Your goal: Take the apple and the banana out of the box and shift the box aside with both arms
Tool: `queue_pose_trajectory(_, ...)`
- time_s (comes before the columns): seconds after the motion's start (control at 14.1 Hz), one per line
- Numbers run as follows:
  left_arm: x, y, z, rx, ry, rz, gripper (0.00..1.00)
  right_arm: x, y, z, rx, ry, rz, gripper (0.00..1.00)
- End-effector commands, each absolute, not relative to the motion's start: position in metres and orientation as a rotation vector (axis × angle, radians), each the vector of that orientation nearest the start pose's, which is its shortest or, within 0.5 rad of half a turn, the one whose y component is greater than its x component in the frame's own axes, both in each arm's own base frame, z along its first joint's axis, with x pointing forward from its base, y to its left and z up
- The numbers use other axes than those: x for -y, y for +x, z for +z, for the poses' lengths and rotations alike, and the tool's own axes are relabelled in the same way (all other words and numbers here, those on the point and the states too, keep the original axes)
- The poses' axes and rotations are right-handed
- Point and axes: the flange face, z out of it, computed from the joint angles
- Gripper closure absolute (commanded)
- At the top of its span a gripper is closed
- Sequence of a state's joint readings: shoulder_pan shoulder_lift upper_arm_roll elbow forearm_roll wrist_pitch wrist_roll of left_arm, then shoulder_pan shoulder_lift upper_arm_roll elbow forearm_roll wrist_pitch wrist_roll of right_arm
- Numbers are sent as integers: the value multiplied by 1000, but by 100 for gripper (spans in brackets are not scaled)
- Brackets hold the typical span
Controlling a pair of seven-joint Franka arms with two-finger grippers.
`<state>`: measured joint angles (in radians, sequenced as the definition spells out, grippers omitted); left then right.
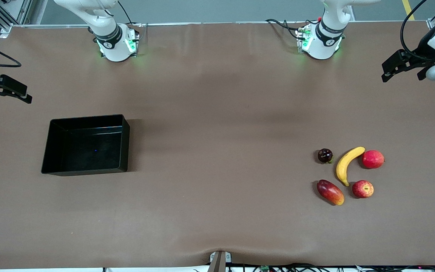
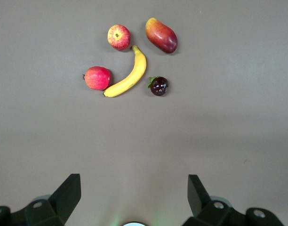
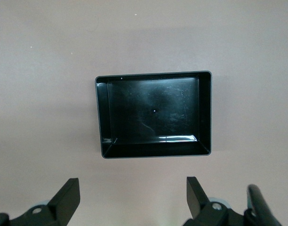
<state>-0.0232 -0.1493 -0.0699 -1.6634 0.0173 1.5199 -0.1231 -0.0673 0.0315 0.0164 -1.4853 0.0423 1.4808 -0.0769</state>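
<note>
Parts we cannot see in full.
In both wrist views we see only the finger ends of the left claw [image 2: 132, 195] and right claw [image 3: 132, 197], their bodies cropped by the frame. In the front view the right claw [image 1: 11, 92] is cropped at the edge. The small dark fruit [image 1: 325, 155] we cannot identify.

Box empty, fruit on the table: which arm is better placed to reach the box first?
Right. The open right claw hangs near the box, its wrist view looking straight into it. The open left claw hangs at the left arm's end of the table, near the banana and apple.
</note>
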Motion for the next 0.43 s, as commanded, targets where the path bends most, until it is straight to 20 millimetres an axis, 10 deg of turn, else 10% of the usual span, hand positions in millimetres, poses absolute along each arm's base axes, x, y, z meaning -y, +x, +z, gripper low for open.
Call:
queue_pose_trajectory(0.0, 45, 503, 660, 54, -3100, -35, 0, 22, 555, 646, 70, -3091, 49, 0)
queue_pose_trajectory(0.35, 47, 506, 659, 45, -3097, -24, 0, 26, 555, 644, 91, -3134, 57, 0)
